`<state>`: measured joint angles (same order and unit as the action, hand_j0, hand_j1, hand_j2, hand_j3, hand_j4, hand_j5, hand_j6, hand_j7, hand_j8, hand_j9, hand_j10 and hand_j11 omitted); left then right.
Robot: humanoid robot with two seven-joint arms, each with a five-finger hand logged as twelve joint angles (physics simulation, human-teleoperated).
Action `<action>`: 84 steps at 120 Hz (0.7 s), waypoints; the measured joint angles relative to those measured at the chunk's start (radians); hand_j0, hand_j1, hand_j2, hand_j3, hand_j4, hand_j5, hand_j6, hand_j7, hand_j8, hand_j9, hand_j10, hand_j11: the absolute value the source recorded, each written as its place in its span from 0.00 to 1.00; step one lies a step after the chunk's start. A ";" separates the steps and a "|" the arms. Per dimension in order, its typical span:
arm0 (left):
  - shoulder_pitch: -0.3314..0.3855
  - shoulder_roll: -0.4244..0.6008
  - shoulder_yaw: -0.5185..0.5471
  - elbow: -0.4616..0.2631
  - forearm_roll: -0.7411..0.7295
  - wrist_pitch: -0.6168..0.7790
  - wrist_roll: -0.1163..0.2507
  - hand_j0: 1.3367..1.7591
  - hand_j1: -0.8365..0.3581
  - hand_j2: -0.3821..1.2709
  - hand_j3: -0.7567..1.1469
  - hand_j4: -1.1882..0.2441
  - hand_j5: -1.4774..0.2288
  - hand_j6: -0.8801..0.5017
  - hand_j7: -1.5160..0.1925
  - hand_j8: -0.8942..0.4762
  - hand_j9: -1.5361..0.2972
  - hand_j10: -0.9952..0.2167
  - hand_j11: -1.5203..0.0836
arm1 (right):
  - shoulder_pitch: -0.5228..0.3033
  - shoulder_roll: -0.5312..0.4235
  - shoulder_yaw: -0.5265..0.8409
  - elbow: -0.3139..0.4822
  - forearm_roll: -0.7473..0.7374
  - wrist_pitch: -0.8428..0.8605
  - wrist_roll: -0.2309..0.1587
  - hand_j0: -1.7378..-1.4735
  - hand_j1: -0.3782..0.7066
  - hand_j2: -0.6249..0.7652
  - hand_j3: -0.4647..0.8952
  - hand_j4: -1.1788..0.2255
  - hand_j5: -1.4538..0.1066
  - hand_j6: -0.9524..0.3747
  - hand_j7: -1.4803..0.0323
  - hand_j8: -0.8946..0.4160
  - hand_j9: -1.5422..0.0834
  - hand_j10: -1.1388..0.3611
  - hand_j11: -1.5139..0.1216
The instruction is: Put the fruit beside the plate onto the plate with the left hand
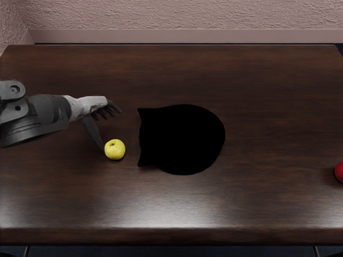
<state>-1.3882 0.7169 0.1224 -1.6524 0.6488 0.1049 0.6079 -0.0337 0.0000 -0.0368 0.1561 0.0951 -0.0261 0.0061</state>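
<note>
- The table (171, 214) I work at is dark brown wood and shiny. It fills most of the picture.
- I see a small red round thing (339, 171) at the right edge. Only part of it shows.
- Along the top I see a pinkish bumpy wall (187, 13) with a pale strip (182, 36) under it.

I'm seeing the plate (182, 140) lying flat near the middle of the table (268, 80): matte black, roundish, with two pointed corners sticking out on its left side. The apple (114, 149) is sitting on the wood just left of it, small, round, yellow-green, near the lower corner, not touching.
</note>
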 joint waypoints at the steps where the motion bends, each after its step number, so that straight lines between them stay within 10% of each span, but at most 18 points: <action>1: 0.000 0.000 0.001 -0.002 0.000 0.002 0.000 0.76 0.74 0.26 0.40 0.65 0.67 0.45 0.69 0.46 0.66 0.61 0.74 | 0.000 0.000 0.000 0.000 0.000 0.000 0.000 0.30 0.06 0.44 0.34 0.82 0.90 0.69 0.95 0.66 0.92 0.74 0.90; 84: 0.076 -0.065 0.120 -0.045 0.140 0.249 0.003 0.76 0.73 0.26 0.40 0.65 0.67 0.45 0.69 0.46 0.65 0.60 0.74 | 0.000 0.000 0.000 0.000 0.000 0.000 0.000 0.30 0.06 0.44 0.34 0.82 0.90 0.69 0.95 0.66 0.92 0.74 0.90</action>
<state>-1.3124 0.6519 0.2421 -1.6972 0.7893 0.3542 0.6109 -0.0337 0.0000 -0.0368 0.1558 0.0951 -0.0261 0.0061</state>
